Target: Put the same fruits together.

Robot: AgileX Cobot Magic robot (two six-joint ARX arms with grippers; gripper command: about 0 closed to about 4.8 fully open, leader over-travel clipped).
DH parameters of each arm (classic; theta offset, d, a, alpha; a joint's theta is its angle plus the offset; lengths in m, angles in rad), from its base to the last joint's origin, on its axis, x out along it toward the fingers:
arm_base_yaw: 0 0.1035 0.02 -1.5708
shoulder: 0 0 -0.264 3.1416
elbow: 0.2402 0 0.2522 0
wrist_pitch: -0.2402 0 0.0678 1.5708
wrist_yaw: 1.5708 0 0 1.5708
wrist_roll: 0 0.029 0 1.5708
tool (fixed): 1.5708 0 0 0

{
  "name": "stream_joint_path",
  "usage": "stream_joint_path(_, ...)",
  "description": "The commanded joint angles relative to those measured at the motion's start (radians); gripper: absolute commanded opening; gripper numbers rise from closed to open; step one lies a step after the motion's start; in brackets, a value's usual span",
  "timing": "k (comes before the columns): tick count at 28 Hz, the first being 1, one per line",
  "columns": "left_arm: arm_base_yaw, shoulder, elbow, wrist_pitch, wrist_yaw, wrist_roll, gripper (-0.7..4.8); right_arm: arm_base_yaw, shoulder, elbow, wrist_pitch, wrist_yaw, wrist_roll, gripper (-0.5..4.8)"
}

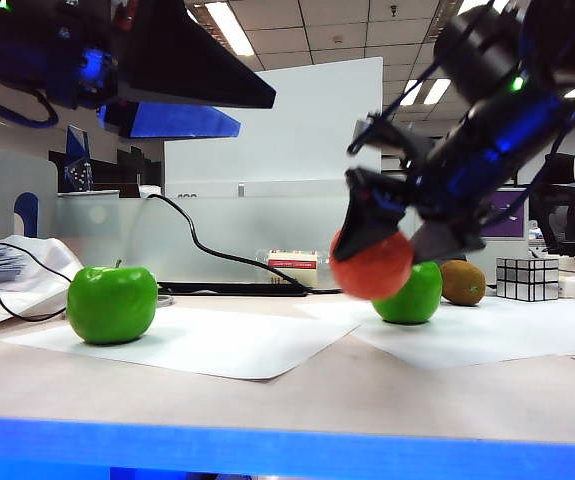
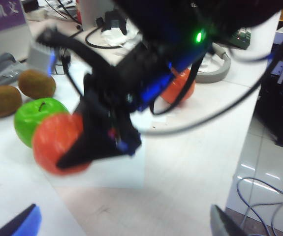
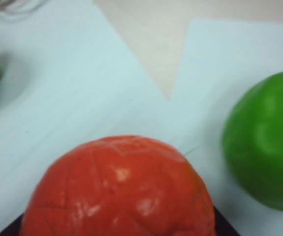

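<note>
On the left of the bench [image 1: 297, 400], a green apple [image 1: 112, 304] sits alone on a white sheet [image 1: 187, 345], and the left gripper [image 1: 182, 95] hangs high above it with its jaws spread wide and nothing between them. Further right, over the seam between that sheet and a second sheet [image 1: 487, 335], the right gripper [image 1: 392, 240] carries the orange-red fruit [image 1: 371, 265] clear of the surface. Its jaws close on the fruit from both sides, and the right wrist view shows the fruit [image 3: 119, 189] filling the space between them.

Just behind and right of the held fruit lies the second green apple [image 1: 412, 293], then a brown kiwi [image 1: 463, 282] beside it, and a mirrored cube [image 1: 527, 278] further right. The left wrist view shows two kiwis [image 2: 18, 93] side by side near this apple, and another orange-red fruit [image 2: 178, 86] partly hidden behind the right arm.

The step in hand looks like carrying the fruit to its match. To do it well, the right gripper should keep its hold firm on the round, likely slippery skin, stay high enough to pass over the apple without knocking it, and lower the fruit fully before letting go, since it may roll.
</note>
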Motion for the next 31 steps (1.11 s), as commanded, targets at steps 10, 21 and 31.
stream_joint_path(10,-0.002,-0.005,0.007,0.022,0.012,0.000,4.79,-0.089,-0.322,-0.002,-0.424,0.208,-0.160,-0.07)
stream_joint_path(21,-0.002,-0.006,0.007,0.023,0.011,-0.001,4.79,-0.335,-0.621,-0.103,-0.617,0.206,-0.226,-0.07)
stream_joint_path(31,-0.002,-0.006,0.008,0.040,0.009,-0.009,4.79,-0.581,-0.725,-0.122,-0.657,0.014,-0.267,-0.07)
